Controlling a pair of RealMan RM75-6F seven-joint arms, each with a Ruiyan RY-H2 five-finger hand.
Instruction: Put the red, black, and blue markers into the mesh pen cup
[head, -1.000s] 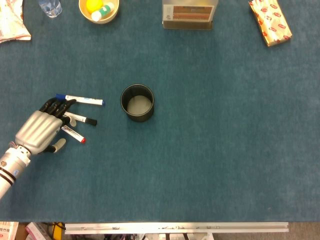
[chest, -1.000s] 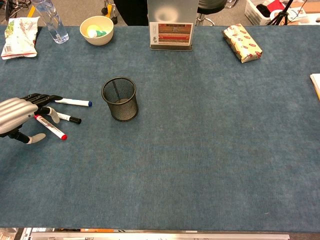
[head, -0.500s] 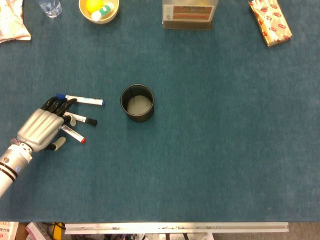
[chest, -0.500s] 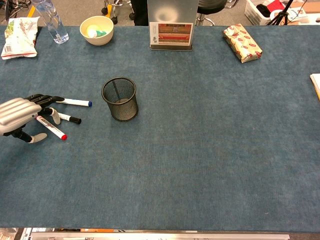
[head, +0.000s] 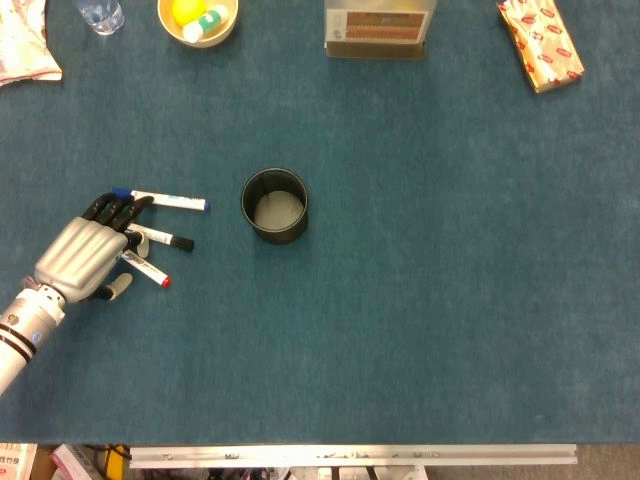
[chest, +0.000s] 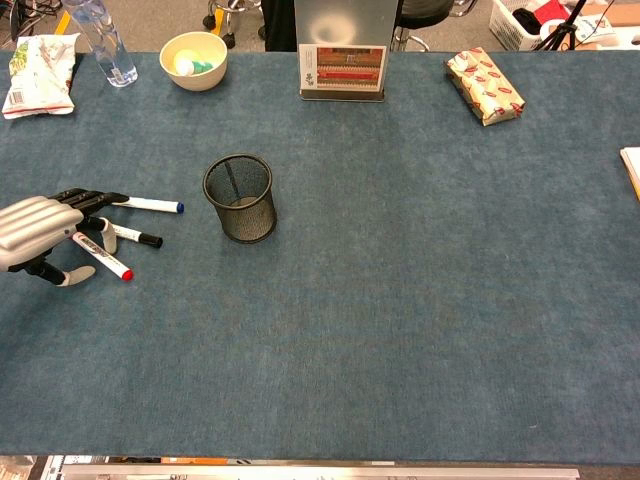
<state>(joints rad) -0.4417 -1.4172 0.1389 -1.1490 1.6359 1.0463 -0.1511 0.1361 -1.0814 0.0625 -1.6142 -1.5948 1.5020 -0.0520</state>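
On the blue felt bench (head: 420, 300), the left robot hand (head: 85, 255) is resting fingers-spread, holding nothing, over three capped markers (head: 158, 240), lining up a grab; black mesh pen cup (head: 274, 205) is sitting empty nearby.

We see a matt blue felt-like cloth covering the table (chest: 420, 300), a black wire-mesh pen cup (chest: 240, 198), and the robot hand (head: 82, 254) in smooth silvery shell.

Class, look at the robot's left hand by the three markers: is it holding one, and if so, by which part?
It cannot be told. The left hand lies over the markers' near ends, hiding any grip; all three seem to lie flat on the table.
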